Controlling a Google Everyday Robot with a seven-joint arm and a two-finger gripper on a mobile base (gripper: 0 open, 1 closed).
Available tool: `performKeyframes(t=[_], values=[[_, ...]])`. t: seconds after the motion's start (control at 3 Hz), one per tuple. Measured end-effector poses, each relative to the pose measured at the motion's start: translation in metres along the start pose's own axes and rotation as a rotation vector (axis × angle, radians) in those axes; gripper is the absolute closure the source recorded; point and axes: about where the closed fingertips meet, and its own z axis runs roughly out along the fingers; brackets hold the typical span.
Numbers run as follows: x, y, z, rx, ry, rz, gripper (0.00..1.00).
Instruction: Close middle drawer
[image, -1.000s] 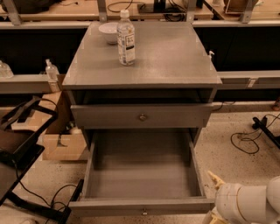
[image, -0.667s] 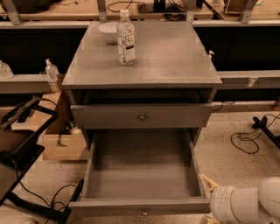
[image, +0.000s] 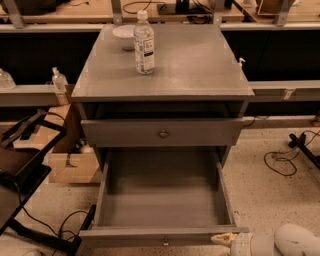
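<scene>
The middle drawer (image: 162, 192) is a grey wooden box pulled far out of the cabinet, and its inside is bare. Its low front panel (image: 150, 236) lies at the bottom of the view, with a small brass knob (image: 165, 243) at its centre. Above it, the taller-fronted top drawer (image: 162, 132) stands slightly out. My gripper (image: 225, 240) is at the bottom right, at the right end of the middle drawer's front panel. My white arm (image: 295, 242) trails off to the right behind it. The lowest drawer is hidden.
A water bottle (image: 144, 42) and a white bowl (image: 124, 36) stand on the cabinet top (image: 190, 65). A cardboard box (image: 70, 160) and a black frame (image: 25, 165) sit on the left. Cables (image: 282, 160) lie on the speckled floor to the right.
My gripper and arm have moved left and lower in the view, closer to the right end of the middle drawer's front panel. The drawer has not moved.
</scene>
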Motion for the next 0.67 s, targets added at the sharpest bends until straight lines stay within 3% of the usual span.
performKeyframes(t=[0.33,0.67], values=[[0.037,-0.004,0.046,-0.045,-0.035,0.06,0.72],[0.053,-0.01,0.079,-0.074,-0.066,0.091,0.96]])
